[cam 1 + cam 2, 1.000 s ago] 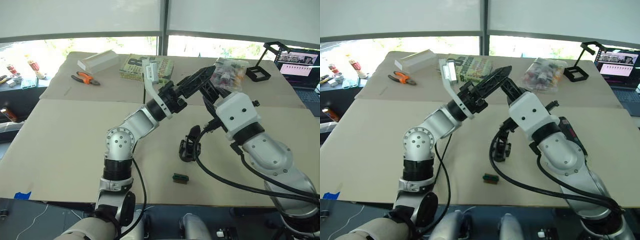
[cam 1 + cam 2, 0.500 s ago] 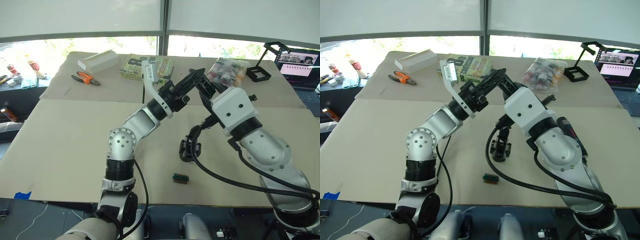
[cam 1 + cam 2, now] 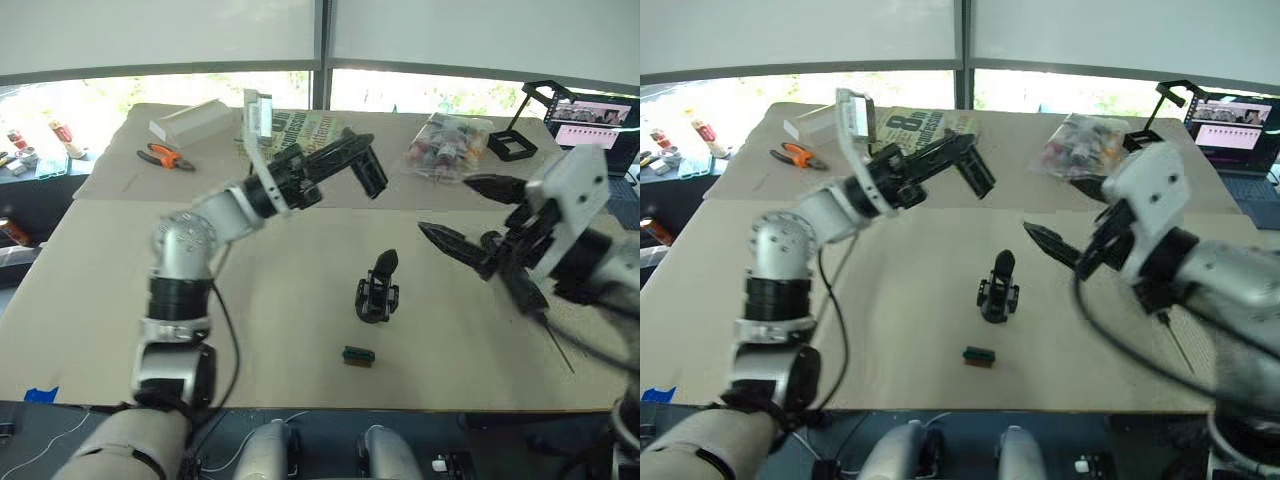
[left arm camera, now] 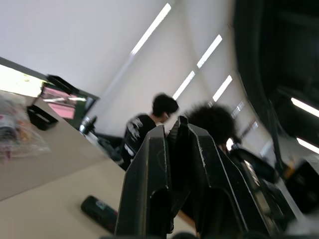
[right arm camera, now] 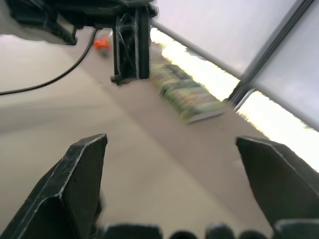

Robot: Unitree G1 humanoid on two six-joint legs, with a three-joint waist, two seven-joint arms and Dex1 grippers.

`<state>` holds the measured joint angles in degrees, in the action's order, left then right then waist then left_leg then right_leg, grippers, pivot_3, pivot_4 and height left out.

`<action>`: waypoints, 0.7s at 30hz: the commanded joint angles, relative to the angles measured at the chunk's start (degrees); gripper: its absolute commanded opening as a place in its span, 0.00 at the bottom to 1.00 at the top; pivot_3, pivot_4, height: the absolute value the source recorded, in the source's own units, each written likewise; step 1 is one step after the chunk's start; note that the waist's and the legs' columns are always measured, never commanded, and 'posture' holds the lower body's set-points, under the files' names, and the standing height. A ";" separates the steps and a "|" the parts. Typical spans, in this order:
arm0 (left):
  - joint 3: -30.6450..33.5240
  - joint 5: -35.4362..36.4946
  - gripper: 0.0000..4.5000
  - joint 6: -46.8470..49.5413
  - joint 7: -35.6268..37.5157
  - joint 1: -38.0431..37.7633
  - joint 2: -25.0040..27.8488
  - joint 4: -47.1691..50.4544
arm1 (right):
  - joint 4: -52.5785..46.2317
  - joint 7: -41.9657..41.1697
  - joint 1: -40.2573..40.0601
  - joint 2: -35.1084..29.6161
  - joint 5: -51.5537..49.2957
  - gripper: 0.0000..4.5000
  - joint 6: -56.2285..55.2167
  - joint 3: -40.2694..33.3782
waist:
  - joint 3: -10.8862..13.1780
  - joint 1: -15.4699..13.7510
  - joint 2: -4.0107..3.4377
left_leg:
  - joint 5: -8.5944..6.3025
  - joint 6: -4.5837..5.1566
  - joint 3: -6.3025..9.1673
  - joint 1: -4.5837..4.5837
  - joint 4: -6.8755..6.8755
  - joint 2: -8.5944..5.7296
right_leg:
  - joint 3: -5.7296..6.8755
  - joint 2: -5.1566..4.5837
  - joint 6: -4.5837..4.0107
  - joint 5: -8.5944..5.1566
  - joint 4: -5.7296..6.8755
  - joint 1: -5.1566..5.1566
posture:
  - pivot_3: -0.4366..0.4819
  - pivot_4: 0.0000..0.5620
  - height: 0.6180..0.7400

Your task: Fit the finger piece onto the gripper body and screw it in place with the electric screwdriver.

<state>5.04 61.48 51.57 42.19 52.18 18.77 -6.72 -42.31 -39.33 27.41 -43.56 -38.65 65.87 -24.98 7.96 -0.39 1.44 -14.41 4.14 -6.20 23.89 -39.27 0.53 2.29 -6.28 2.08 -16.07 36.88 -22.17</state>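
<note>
My left gripper (image 3: 345,152) is raised over the far middle of the table, shut on the finger piece (image 3: 367,172), a small black wedge that hangs from its tips. The right wrist view shows that piece (image 5: 130,45) as a ribbed black bar. The gripper body (image 3: 378,290) stands upright on the table's middle, untouched. To its right my right gripper (image 3: 468,215) hovers wide open and empty, pointing left. The electric screwdriver (image 3: 528,295) lies under my right arm, mostly hidden, its thin bit (image 3: 556,347) pointing toward the near edge.
A small green-topped block (image 3: 358,355) lies in front of the gripper body. Along the far edge are orange pliers (image 3: 164,155), a white box (image 3: 195,118), a book (image 3: 305,128), a bag of parts (image 3: 450,145), a black stand (image 3: 520,140) and a laptop (image 3: 590,118). People (image 4: 149,127) stand beyond.
My right gripper has opened and drawn back to the right, away from the left one. The left gripper closed on the finger piece and now carries it alone, farther left.
</note>
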 commanded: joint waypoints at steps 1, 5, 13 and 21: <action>-7.74 -4.95 0.01 0.33 16.48 3.65 3.74 -0.22 | 7.75 -2.59 9.77 -1.50 -15.96 1.00 16.87 -2.79 | 0.02 0.02 -0.03 | -0.01 0.01 0.00 -0.01 0.00 0.00 | 0.00 -0.01 -0.01 0.00 0.00 0.01 | 0.48 0.27 1.00; -13.85 -9.03 0.01 0.91 27.20 6.36 6.28 -0.64 | 16.16 1.99 18.58 2.15 -22.41 1.00 26.21 2.28 | 0.03 -0.15 -0.03 | -0.02 0.03 -0.03 -0.01 0.10 0.03 | -0.01 -0.06 -0.07 -0.03 -0.02 -0.03 | 0.48 0.27 1.00; -16.82 -14.48 0.01 1.79 29.69 8.46 4.55 -0.81 | 22.40 13.99 21.90 3.72 -38.85 1.00 26.63 9.99 | 0.04 -0.18 -0.04 | -0.07 0.15 -0.02 0.29 0.10 0.02 | 0.00 -0.19 -0.03 -0.01 0.16 -0.20 | 0.48 0.27 1.00; -15.72 -15.11 0.01 4.07 28.84 7.19 4.22 1.42 | 23.33 22.52 20.96 1.17 -49.57 0.88 24.25 12.91 | 0.04 -0.17 -0.04 | -0.08 0.19 -0.01 0.32 0.09 0.03 | 0.00 -0.19 -0.02 0.00 0.16 -0.20 | 0.48 0.27 1.00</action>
<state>-12.30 45.93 55.42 71.24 59.19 23.33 -7.34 -18.43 -17.93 48.30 -41.09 -85.12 91.66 -11.70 8.00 -0.57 1.40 -14.49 4.34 -6.21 24.21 -39.17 0.56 2.29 -6.47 2.07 -16.07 37.03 -22.37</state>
